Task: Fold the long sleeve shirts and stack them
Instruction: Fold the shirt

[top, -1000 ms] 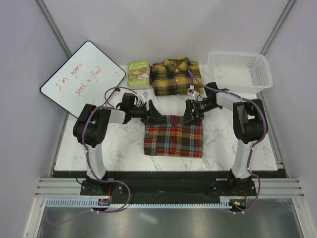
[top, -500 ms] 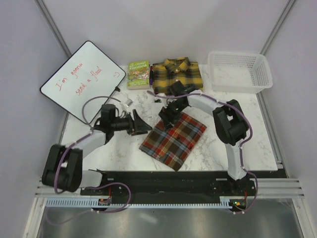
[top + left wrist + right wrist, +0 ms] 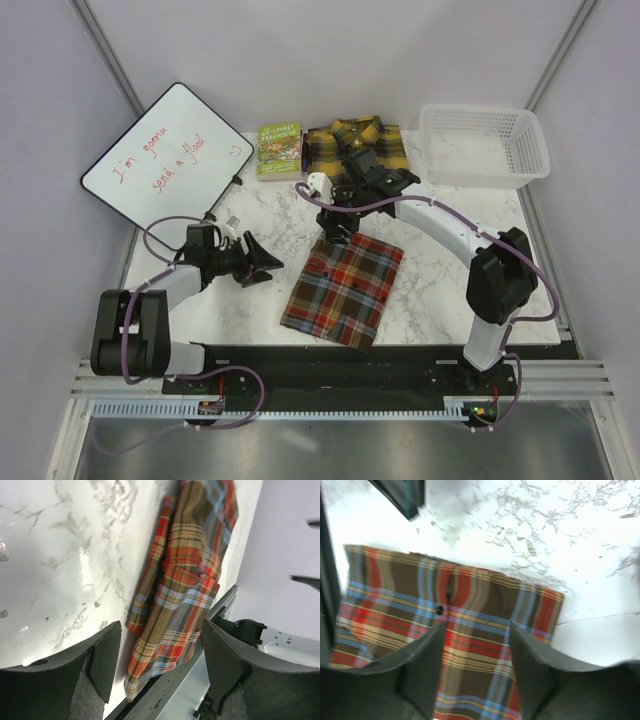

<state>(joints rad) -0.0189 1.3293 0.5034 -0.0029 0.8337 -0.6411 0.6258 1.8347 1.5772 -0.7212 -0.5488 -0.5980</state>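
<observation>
Blur is spread over the fingers in the right wrist view, where the folded red-brown plaid shirt (image 3: 395, 605) is rendered in clear checks and cut off at the lower edge. In the top view the yellow and black shirt (image 3: 385, 150), at the far side of the marble table (image 3: 440, 290), is partly covered by the right arm (image 3: 440, 215). The red-brown plaid shirt is laid askew at mid-table. Its far edge is overhung by the right gripper (image 3: 335, 224), fingers spread, nothing pinched. The left gripper (image 3: 263, 266), likewise held wide and empty, is pointed at the shirt from near its left edge, apart from it.
</observation>
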